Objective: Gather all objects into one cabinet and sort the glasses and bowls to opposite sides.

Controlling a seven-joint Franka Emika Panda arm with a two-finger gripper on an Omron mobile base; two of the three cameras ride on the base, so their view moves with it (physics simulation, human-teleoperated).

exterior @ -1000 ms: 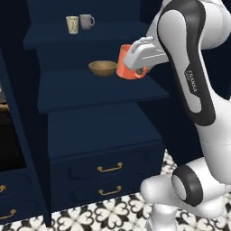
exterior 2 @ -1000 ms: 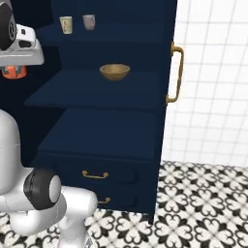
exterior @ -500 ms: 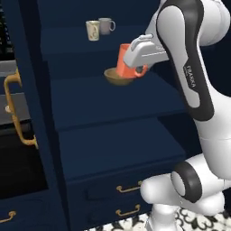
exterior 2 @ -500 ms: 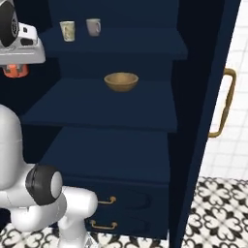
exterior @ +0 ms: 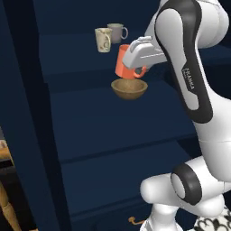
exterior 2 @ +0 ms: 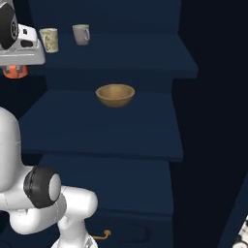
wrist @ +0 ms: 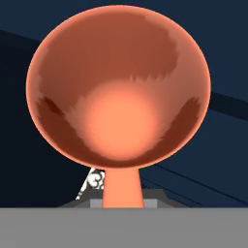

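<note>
Orange-red cup (exterior: 126,62), glossy, handled, wide mouth, clamped in tool (exterior: 135,71) w/ jaws shut

orange-red cup (exterior: 127,62) partly covered by the white hand in the left base view; only a small lower scrap (exterior 2: 16,71) peeking under the hand in the right base view, hard against the left edge. jaws partly visible below the cup's mouth in the hand view. pattern on cream tumbler (exterior: 103,39) too small to read. cabinet (exterior 2: 145,53) cropped at every edge.
</note>
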